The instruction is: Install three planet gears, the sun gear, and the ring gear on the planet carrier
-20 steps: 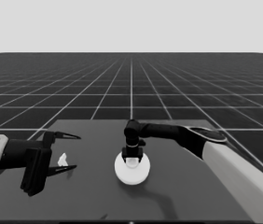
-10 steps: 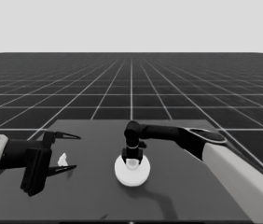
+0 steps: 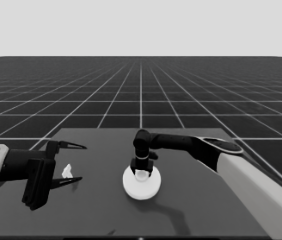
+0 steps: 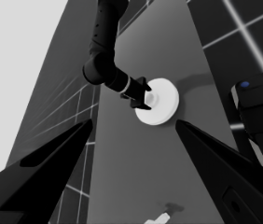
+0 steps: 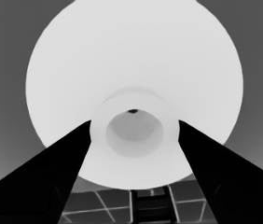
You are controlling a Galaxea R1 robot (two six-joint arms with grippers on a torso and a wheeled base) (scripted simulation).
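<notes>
The ring gear, the larger round part, lies flat near the middle of the table. My right gripper points down at its raised centre hub, one finger pressed against each side of the hub, shut on it. The left arm waits at the table's left end, its left gripper wide open and holding nothing. The planet gears, the sun gear and the planet carrier are hidden from every view.
A thin white piece lies on the table between the left gripper's fingers, not held. Dark machinery with blue lights stands past the table's edge in the left wrist view.
</notes>
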